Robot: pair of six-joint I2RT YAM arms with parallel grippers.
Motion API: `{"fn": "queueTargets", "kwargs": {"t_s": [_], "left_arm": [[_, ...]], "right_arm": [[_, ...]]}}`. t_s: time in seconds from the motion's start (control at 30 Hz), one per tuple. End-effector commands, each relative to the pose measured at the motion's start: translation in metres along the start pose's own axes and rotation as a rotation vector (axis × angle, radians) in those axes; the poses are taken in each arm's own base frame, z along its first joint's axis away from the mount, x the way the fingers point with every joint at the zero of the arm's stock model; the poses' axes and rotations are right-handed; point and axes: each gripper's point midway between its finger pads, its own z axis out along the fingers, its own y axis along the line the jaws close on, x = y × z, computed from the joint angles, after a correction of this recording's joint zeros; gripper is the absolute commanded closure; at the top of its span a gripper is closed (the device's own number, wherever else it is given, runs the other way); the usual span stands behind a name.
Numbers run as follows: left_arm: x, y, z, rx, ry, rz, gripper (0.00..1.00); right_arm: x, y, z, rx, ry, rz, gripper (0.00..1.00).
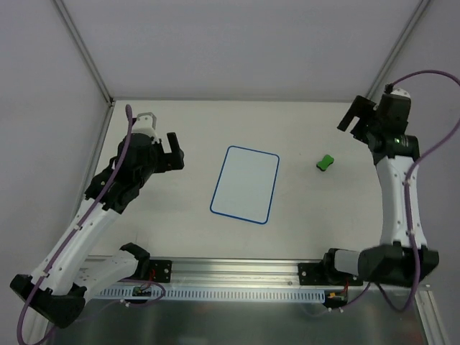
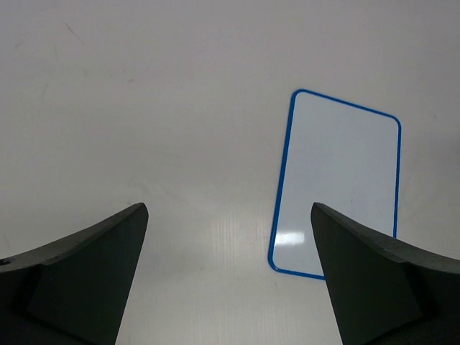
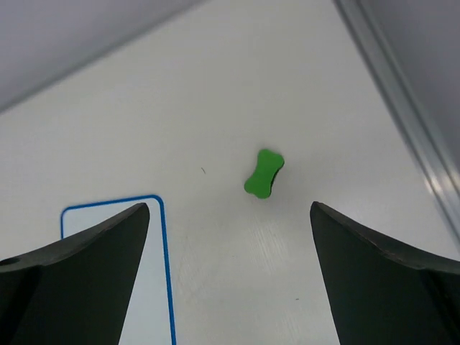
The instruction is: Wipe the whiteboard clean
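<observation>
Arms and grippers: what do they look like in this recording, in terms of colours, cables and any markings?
The left arm and right arm have white links with black joints and black bases. A purple cable runs along each. The left gripper and right gripper are black; their fingers are dark, matte wedges. No markings are legible.

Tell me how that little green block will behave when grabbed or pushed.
The green block looks small, so it is probably light. Its pinched waist likely gives a sure grip. It seems to lie flat on the table, so a push should slide it, not roll it.
</observation>
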Motion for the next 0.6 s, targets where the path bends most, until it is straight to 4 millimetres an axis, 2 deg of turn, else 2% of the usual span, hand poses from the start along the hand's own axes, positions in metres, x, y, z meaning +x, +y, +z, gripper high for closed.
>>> {"fn": "queueTargets", "kwargs": {"t_s": [0.0, 0.03, 0.07, 0.13, 0.17, 0.2, 0.23, 0.27, 0.3, 0.43, 0.57], "left_arm": [[-0.049, 0.015, -0.035, -0.042, -0.168, 0.057, 0.01], [-0.055, 0.018, -0.041, -0.049, -0.189, 0.065, 0.01], [-0.065, 0.019, -0.054, -0.044, -0.23, 0.062, 0.01], [-0.075, 0.023, -0.067, -0.05, -0.274, 0.074, 0.01], [-0.084, 0.026, -0.081, -0.047, -0.317, 0.067, 0.01], [-0.088, 0.028, -0.089, -0.048, -0.339, 0.074, 0.01], [-0.092, 0.029, -0.095, -0.046, -0.359, 0.074, 0.01], [-0.098, 0.032, -0.111, -0.041, -0.402, 0.063, 0.01], [-0.101, 0.035, -0.118, -0.042, -0.422, 0.067, 0.01], [-0.108, 0.045, -0.15, -0.042, -0.511, 0.06, 0.01], [-0.106, 0.056, -0.171, -0.049, -0.567, 0.058, 0.01]], "right_arm": [[-0.024, -0.007, -0.079, -0.028, -0.187, -0.094, 0.01], [-0.028, -0.007, -0.095, -0.036, -0.229, -0.098, 0.01], [-0.036, -0.008, -0.128, -0.056, -0.32, -0.106, 0.01], [-0.041, -0.009, -0.159, -0.071, -0.403, -0.114, 0.01], [-0.042, -0.011, -0.174, -0.076, -0.443, -0.116, 0.01], [-0.042, -0.012, -0.201, -0.092, -0.511, -0.132, 0.01], [-0.042, -0.013, -0.212, -0.1, -0.541, -0.142, 0.01], [-0.041, -0.014, -0.222, -0.104, -0.566, -0.149, 0.01], [-0.039, -0.016, -0.241, -0.111, -0.616, -0.159, 0.01], [-0.027, -0.018, -0.272, -0.148, -0.697, -0.183, 0.01], [-0.017, -0.014, -0.286, -0.204, -0.727, -0.197, 0.01]]}}
